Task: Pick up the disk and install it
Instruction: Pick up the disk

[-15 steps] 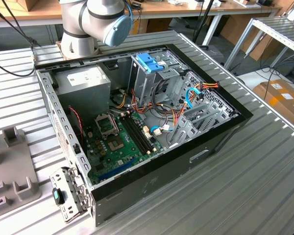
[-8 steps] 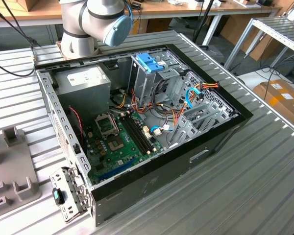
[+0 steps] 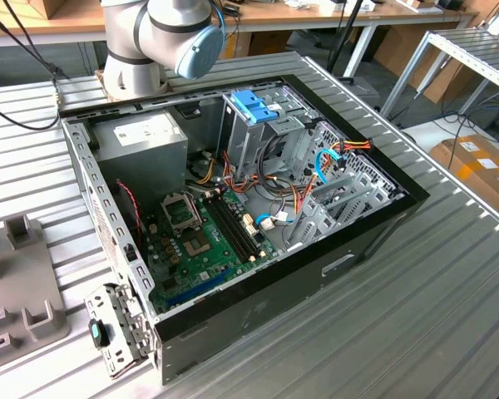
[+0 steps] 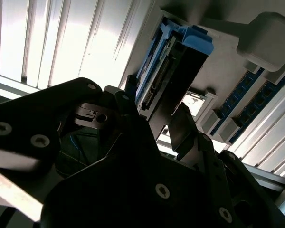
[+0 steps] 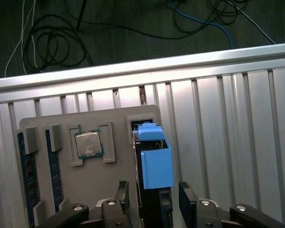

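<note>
The disk (image 5: pixel 154 161) stands on edge in a slot of a grey holder tray (image 5: pixel 61 118), its blue side rail facing the camera in the first wrist view. My gripper (image 5: pixel 154 202) straddles it, one black finger (image 5: pixel 123 194) on each side, with a narrow gap showing between each finger and the disk, so it is open. In the second wrist view the disk (image 4: pixel 173 66) rises between the same fingers (image 4: pixel 182 128), its connector edge and blue rail visible, and the gripper (image 4: pixel 154 111) sits around its lower part.
The holder tray also carries a processor chip (image 5: pixel 89 143) and blue memory sticks (image 5: pixel 26 175). In the exterior view an open computer case (image 3: pixel 382 220) lies on the ribbed metal table (image 3: pixel 449 316), with a grey drive cage topped by a blue latch (image 3: pixel 254 106).
</note>
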Tool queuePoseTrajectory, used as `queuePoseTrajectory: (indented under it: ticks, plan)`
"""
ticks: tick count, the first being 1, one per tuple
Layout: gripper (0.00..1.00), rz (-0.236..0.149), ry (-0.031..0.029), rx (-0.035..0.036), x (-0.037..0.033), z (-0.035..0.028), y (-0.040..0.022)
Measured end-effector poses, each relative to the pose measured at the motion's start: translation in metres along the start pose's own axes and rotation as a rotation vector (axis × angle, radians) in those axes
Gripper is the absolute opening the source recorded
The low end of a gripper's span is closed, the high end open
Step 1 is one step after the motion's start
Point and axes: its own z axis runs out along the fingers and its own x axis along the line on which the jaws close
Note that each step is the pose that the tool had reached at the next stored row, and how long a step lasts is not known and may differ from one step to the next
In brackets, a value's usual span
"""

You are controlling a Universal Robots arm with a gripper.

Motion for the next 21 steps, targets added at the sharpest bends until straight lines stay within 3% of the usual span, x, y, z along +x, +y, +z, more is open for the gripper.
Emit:
queuePoseTrajectory:
  ticks: [12,14,21]
  plan:
    - [0.54,-0.005,-0.0002,0.0000,0.0000,0.0000,0.0000]
    - [0.40,-0.006,-0.0001,-0.0001,0.0000,0.0000,0.0000]
    - [0.36,-0.008,-0.0003,0.0000,0.0000,0.0000,0.0000]
